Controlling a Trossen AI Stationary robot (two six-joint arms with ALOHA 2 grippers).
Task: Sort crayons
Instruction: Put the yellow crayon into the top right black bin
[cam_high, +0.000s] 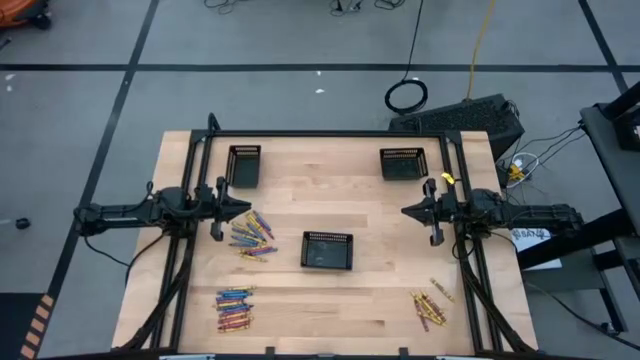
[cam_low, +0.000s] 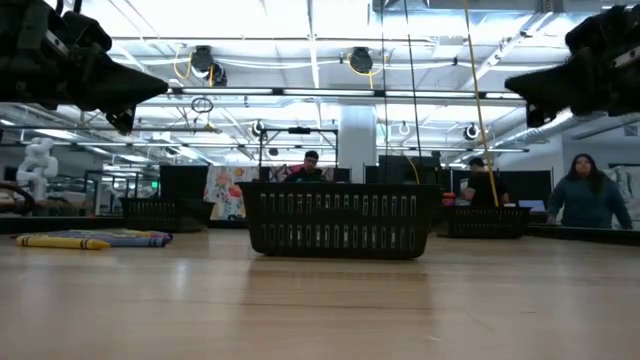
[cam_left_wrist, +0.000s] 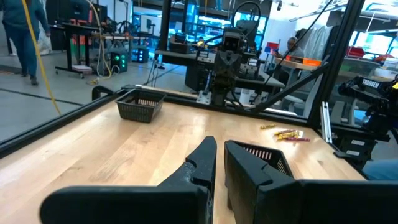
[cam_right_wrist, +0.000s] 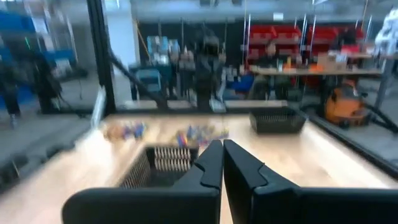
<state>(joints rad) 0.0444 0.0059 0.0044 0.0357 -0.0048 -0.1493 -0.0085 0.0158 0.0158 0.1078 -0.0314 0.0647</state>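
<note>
My left gripper (cam_high: 243, 209) hovers left of centre tray (cam_high: 327, 250), jaws nearly closed, empty. Right gripper (cam_high: 408, 211) up-right of tray, jaws shut, empty. Crayons (cam_high: 250, 234) piled left of tray, untouched. Risk I see: tight heap, jaws could pinch two or scatter sticks.

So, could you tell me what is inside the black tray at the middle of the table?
From above, the middle tray looks empty, with only dark mesh showing. In the low view its front wall hides the floor.
</note>
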